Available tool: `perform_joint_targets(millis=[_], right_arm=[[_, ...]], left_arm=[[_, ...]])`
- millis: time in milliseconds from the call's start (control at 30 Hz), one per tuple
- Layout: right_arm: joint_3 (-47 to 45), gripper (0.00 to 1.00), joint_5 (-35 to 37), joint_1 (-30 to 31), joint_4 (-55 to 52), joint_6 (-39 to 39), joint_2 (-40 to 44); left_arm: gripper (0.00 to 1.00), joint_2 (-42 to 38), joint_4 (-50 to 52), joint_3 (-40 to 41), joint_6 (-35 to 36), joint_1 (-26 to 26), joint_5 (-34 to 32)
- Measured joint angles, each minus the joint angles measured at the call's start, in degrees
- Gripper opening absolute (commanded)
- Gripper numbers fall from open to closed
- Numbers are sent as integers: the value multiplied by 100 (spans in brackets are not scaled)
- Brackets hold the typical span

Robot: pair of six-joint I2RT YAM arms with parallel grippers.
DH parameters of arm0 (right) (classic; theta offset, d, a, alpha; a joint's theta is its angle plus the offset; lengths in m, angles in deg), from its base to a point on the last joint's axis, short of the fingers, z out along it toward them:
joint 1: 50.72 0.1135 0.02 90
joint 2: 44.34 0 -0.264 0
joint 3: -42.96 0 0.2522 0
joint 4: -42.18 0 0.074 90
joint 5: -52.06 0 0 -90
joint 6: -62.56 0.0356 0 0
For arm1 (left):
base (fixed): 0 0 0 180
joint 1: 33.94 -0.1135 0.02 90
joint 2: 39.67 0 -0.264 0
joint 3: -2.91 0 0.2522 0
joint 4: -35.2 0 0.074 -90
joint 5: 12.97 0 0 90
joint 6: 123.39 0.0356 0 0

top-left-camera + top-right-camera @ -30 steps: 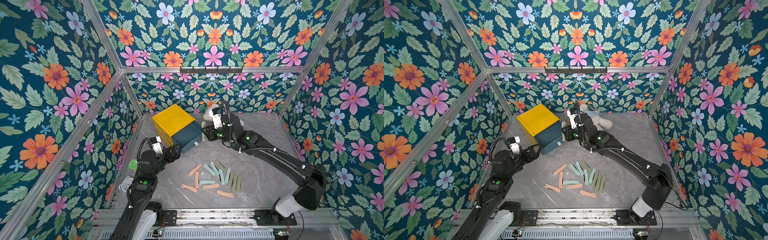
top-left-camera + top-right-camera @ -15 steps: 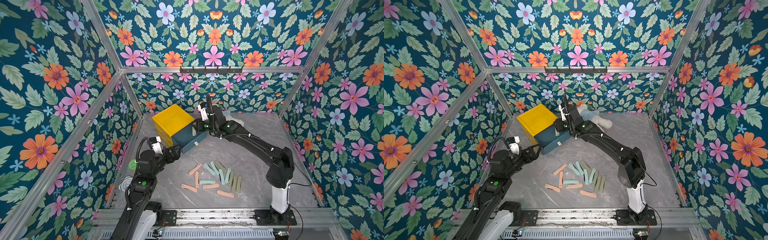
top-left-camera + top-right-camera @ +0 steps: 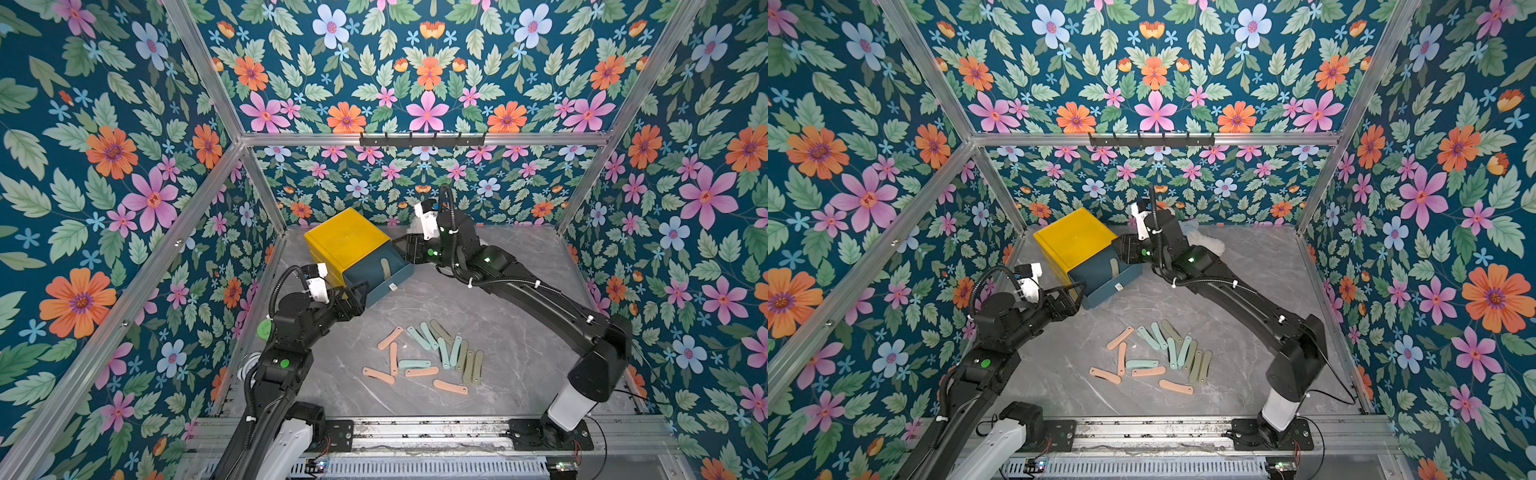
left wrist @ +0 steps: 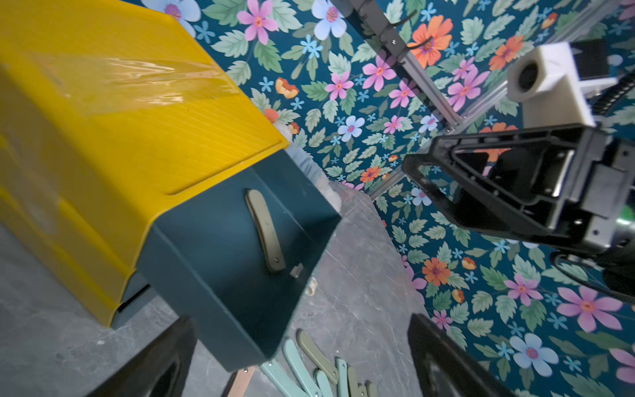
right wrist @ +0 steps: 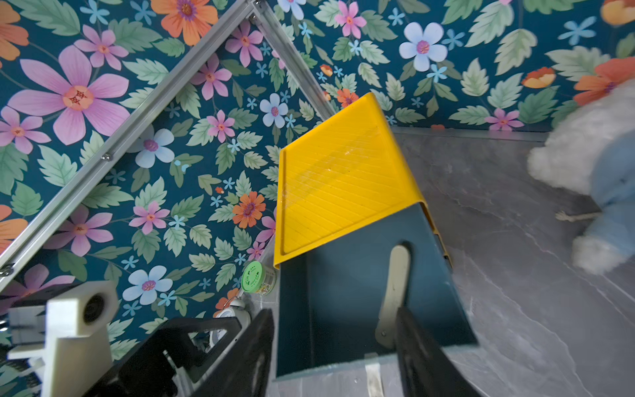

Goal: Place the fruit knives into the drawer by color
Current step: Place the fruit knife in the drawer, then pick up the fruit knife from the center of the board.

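Note:
A dark teal drawer [image 3: 370, 276] stands pulled out of a yellow cabinet [image 3: 345, 241]. One olive green fruit knife [image 3: 385, 268] lies flat on the drawer floor [image 5: 336, 302], also clear in the left wrist view [image 4: 264, 233]. My right gripper [image 3: 401, 249] hovers open over the drawer's far side [image 5: 335, 316]; one fingertip overlaps the knife's end [image 5: 395, 288]. My left gripper [image 3: 359, 293] is open beside the drawer's near corner [image 4: 302, 343], holding nothing. Several pink, teal and olive fruit knives [image 3: 424, 357] lie loose on the grey table [image 3: 1154, 357].
A white and blue plush toy [image 3: 1204, 243] lies behind the right arm [image 5: 591, 165]. A green-lidded jar [image 5: 256, 278] and a small alarm clock [image 5: 233, 309] sit by the left wall. Floral walls enclose the table. A hook rail [image 3: 422, 139] runs along the back wall.
The right gripper has swung left over the drawer and opened. An olive knife now lies in the drawer. The left arm has hardly moved.

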Motion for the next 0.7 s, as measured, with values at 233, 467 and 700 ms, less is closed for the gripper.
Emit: perform_joint_targets(millis=[233,467,700], right_arm=[[-2190,59,610,-575,-79,457,1871],[-3965,57,1134,-1624,-575,789,3434],[-4736,57,1491,-1991,-1152,817,4323]], left_arm=[[87,472,33,-258,136,1460,-481],[84,1690,-267,-345,131,3305,-1244],[65,4019,-835,-925,109,4444,-1475]])
